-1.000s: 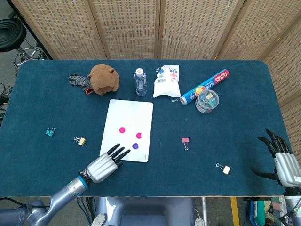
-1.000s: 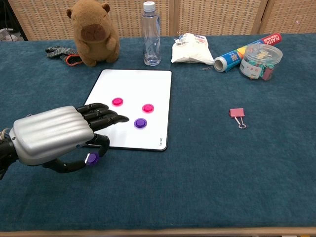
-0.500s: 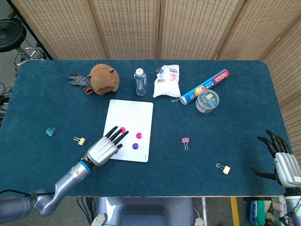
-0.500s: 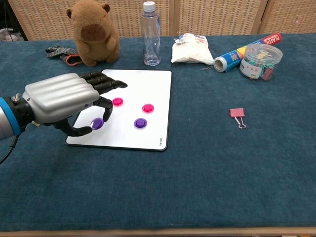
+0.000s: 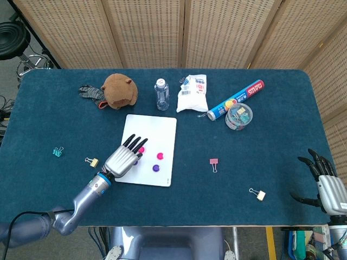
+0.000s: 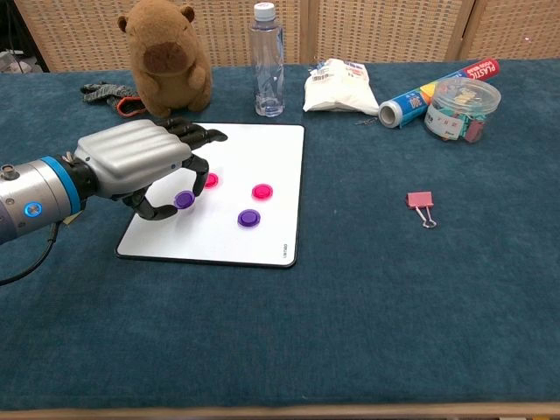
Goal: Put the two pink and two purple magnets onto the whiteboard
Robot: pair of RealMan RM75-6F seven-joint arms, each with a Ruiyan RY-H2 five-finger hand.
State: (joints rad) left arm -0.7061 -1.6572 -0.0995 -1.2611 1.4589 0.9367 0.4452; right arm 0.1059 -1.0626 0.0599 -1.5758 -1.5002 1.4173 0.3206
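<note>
Here the last purple magnet [image 6: 183, 199] is being pinched between the thumb and a finger of the left hand [image 6: 144, 168], which is hovering over the left half of the whiteboard [image 6: 262, 149]; the other fingers are lying stretched forward above the board. Whether the magnet is already touching the board surface cannot be told from either view. Three magnets are lying on the whiteboard: a pink one [image 6: 210, 180] partly hidden just behind the hand, a second pink one [image 6: 262, 191] nearer the centre, and a second purple one [image 6: 249, 217] toward the near edge.

The step in hand appears to be the placing of the fourth and final magnet. The next move, by this reading, is calling for a short lowering onto bare white surface beside the partly hidden pink magnet, followed by a spreading of the pinch and a lift clear without dragging the neighbouring magnets.

The right hand [image 5: 325, 181] is resting at the far right table edge, well apart from the board, its fingers spread and holding nothing.

Beyond the board, a plush capybara [image 6: 164, 58] and a water bottle [image 6: 268, 61] are standing near its far edge.
</note>
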